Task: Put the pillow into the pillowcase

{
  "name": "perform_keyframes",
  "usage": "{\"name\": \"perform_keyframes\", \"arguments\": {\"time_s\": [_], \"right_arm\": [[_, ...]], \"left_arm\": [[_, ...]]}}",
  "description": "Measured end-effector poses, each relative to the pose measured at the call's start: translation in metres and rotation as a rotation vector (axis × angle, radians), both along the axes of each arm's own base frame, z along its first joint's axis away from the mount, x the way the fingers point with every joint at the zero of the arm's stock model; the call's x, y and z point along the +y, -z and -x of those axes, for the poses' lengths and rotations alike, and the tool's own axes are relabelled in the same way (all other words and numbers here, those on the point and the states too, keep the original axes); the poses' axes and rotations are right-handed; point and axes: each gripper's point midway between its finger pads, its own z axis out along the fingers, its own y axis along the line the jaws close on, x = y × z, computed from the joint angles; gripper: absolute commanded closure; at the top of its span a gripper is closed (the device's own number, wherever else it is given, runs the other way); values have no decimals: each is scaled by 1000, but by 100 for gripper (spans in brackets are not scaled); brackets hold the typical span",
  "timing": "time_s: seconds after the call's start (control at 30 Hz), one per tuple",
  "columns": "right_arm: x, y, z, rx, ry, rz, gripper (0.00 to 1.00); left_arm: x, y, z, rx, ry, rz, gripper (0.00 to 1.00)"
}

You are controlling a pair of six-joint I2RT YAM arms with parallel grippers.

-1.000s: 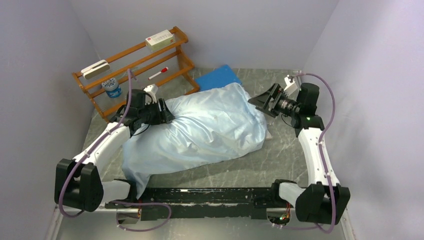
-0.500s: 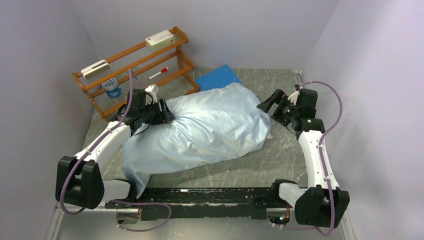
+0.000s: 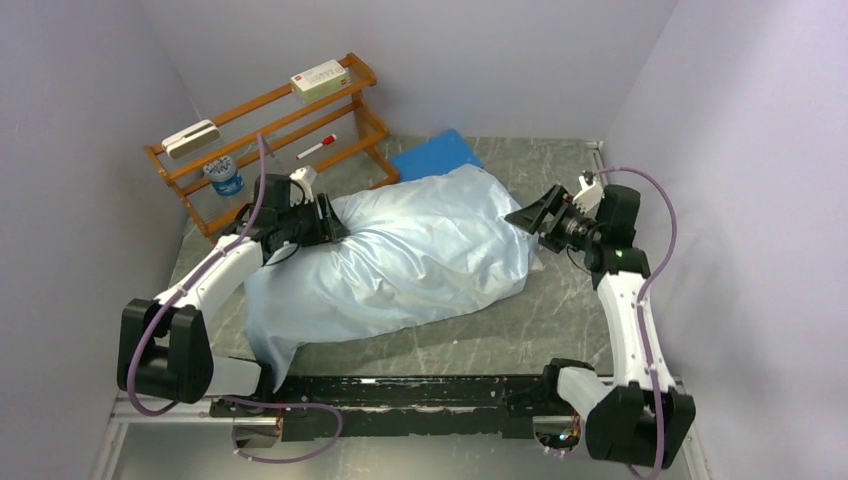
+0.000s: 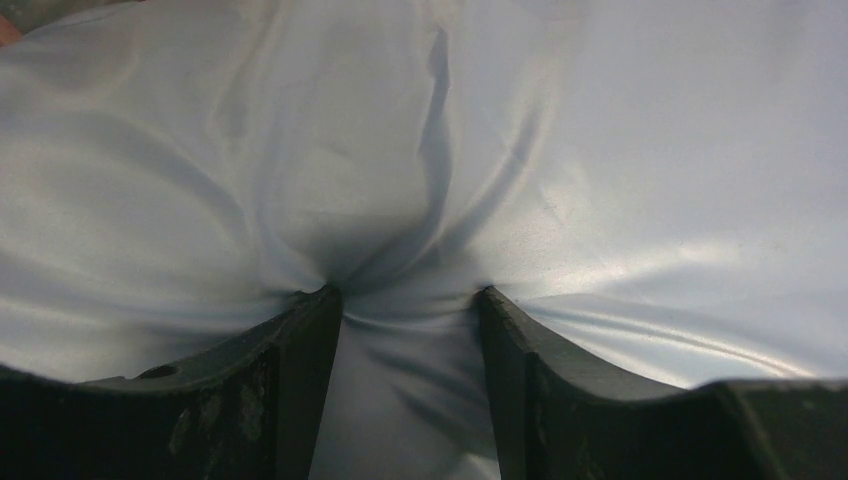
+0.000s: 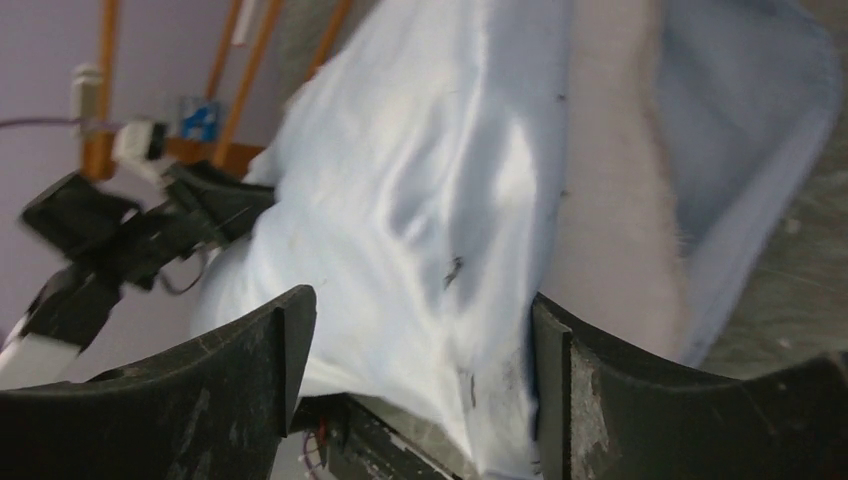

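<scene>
Grey marbled table [image 3: 560, 300], lilac walls round it. Nearest, the pillowcase [image 3: 400, 265] lays a flat, empty tail twd the left arm's base. Its long axis runs near-left to far-right, w/ the stuffed bulk at the far-right end and the mouth pointing right. The left gripper [image 3: 332, 224] sits on the case's far-left flank, jaws part-closed, pinching a fold of cloth. Its wrist cam shows creases fanning from both fingertips [image 4: 310, 330] w/ fabric bunched btwn them, which the top cam can't show. The right gripper [image 3: 525, 214] is at the mouth end, jaws spread wide, nothing clamped; can't tell if the tips touch cloth. Only its wrist cam shows the pillow [image 5: 610, 200], white & fuzzy, inside the open mouth. Top cam gives mostly blue cloth. Beyond: a bright-blue flat sheet [image 3: 435, 155] partly under the case, then a wooden rack [image 3: 270, 120] far-left.
</scene>
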Motion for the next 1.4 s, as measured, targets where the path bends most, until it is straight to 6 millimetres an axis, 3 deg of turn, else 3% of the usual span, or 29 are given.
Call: {"name": "perform_keyframes", "arguments": {"time_s": [0.17,0.27,0.37,0.4,0.47,0.5,0.63,0.77,0.87,0.97,1.03,1.13,1.2,1.23,1.33,1.4], "right_arm": [[24,-42,24,-175,-112,-109,48],[29,-52,32,-219,-144,-134,51],[25,-44,31,-204,-116,-103,60],[22,-40,30,-193,-96,-85,67],[11,-24,26,-148,-29,-28,100],[7,-20,25,-139,-14,-9,100],[-27,-5,17,-60,178,128,100],[-72,-34,6,-100,409,278,100],[-76,-63,8,-174,452,277,100],[-72,-75,15,-222,462,246,100],[-78,-65,17,-218,502,258,100],[-103,-33,15,-130,622,331,99],[-118,-19,9,-55,699,368,67],[-123,-16,6,-28,722,380,56],[-145,-37,-8,-50,825,394,36],[-143,-62,-17,-109,821,366,28]], "left_arm": [[-1,2,0,7,3,1,40],[-1,5,-1,13,4,1,40],[-1,6,-1,17,5,2,40],[-1,6,-1,17,5,2,40],[-1,6,-1,17,6,2,40],[-1,6,-1,17,6,3,40],[-1,6,-1,16,6,3,40],[-1,7,-1,19,4,3,41],[-2,8,-2,23,9,6,40],[-2,9,-2,24,9,6,40],[-3,9,-1,23,12,10,41],[-5,8,-1,19,20,23,41],[-8,7,-1,15,30,33,41],[-9,6,-1,13,33,35,41],[-3,10,-1,17,17,21,40],[-2,8,-1,13,16,20,40]]}}
